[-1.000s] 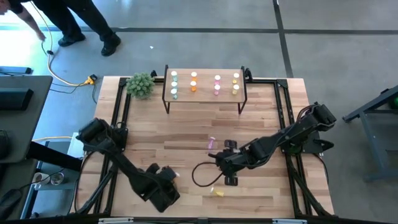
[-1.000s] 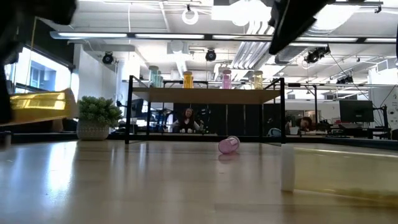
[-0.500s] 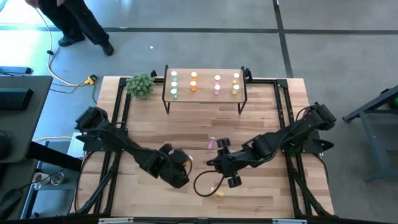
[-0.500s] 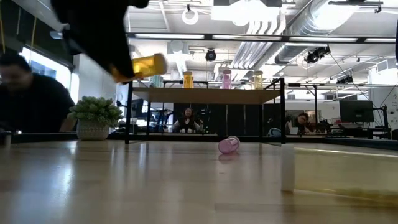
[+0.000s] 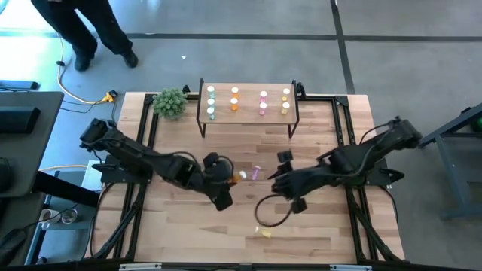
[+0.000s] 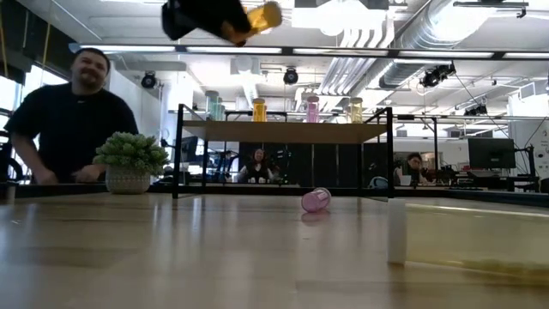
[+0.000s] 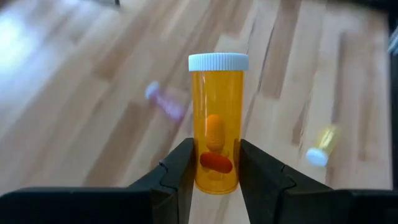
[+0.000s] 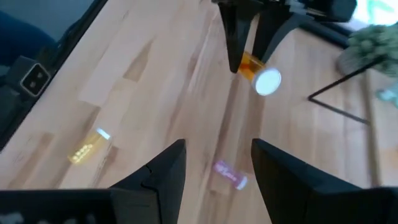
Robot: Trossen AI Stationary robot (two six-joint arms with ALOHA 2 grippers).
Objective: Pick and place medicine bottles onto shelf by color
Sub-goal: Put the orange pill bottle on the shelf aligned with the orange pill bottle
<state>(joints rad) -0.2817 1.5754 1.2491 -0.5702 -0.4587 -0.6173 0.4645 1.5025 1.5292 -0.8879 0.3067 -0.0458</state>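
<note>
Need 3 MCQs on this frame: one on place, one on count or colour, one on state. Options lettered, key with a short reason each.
1. Where does the pink bottle lie?
A) on the shelf
B) on the table between the two claws
C) beside the plant

2. How many loose bottles lie on the table?
A) two
B) four
C) none

3. What state is the left claw in?
A) open and empty
B) shut on a green bottle
C) shut on the orange bottle

Key:
1 B: the high view shows it on the wood between the left claw and the right claw, in front of the shelf.
2 A: only the pink bottle and the yellow bottle lie on the table.
3 C: the left wrist view shows both fingers pressed against the orange bottle, held clear of the table in the low view.
</note>
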